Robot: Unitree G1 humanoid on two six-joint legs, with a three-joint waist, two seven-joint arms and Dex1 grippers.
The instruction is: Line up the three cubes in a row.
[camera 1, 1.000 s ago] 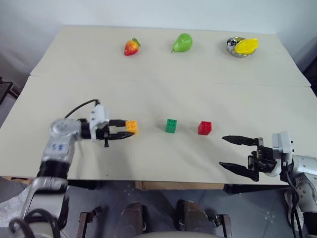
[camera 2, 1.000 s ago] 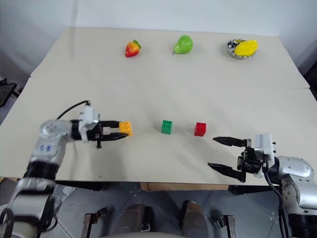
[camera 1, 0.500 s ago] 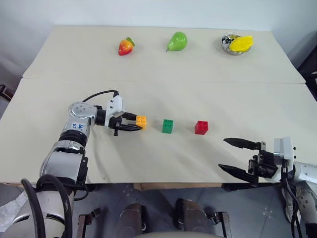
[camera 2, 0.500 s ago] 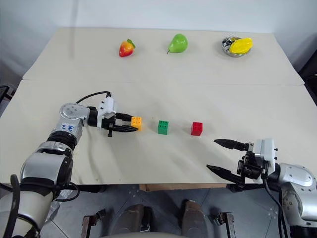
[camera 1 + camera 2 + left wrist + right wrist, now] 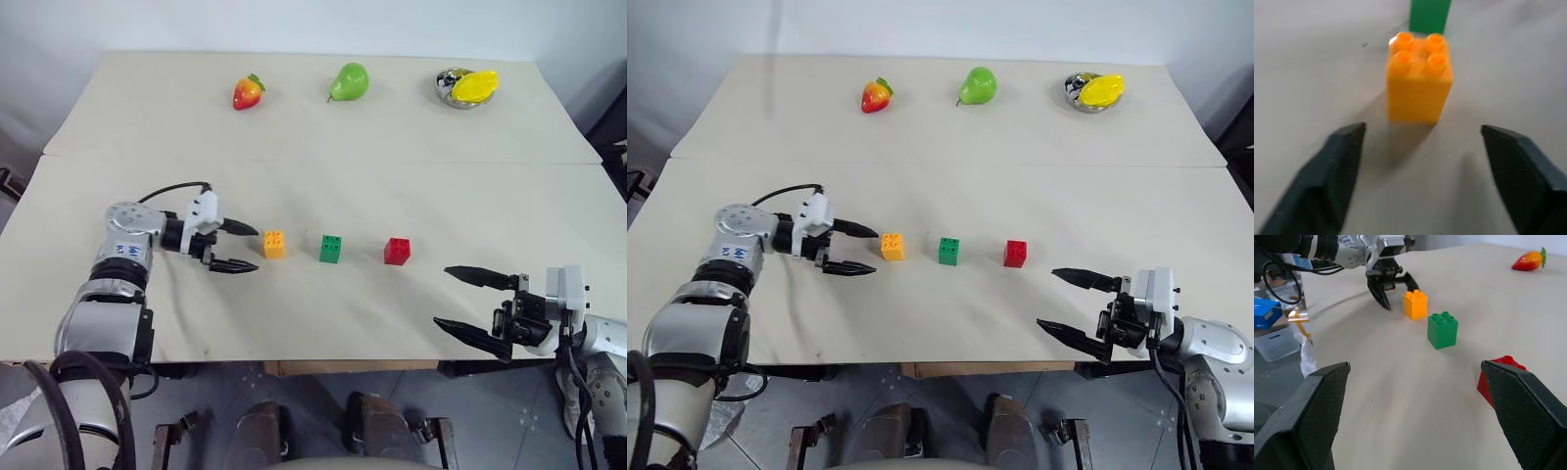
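Three small studded plastic bricks sit in a row mid-bench: one orange-yellow brick (image 5: pixel 274 244), one green brick (image 5: pixel 331 249), one red brick (image 5: pixel 398 252). The pale bench (image 5: pixel 313 323) has lots of bare room around them. The left tool (image 5: pixel 238 248) is released beside the orange-yellow one, not touching. The right tool (image 5: pixel 472 303) gapes wide by the near edge.

Beige table (image 5: pixel 313 147), white wall (image 5: pixel 294 24) behind.

A pale table (image 5: pixel 411 147) carries an orange brick (image 5: pixel 274 244), green brick (image 5: pixel 331 248) and red brick (image 5: pixel 398 251) in a row; strawberry (image 5: pixel 248 92), pear (image 5: pixel 349 82) and bowl (image 5: pixel 453 90) behind.
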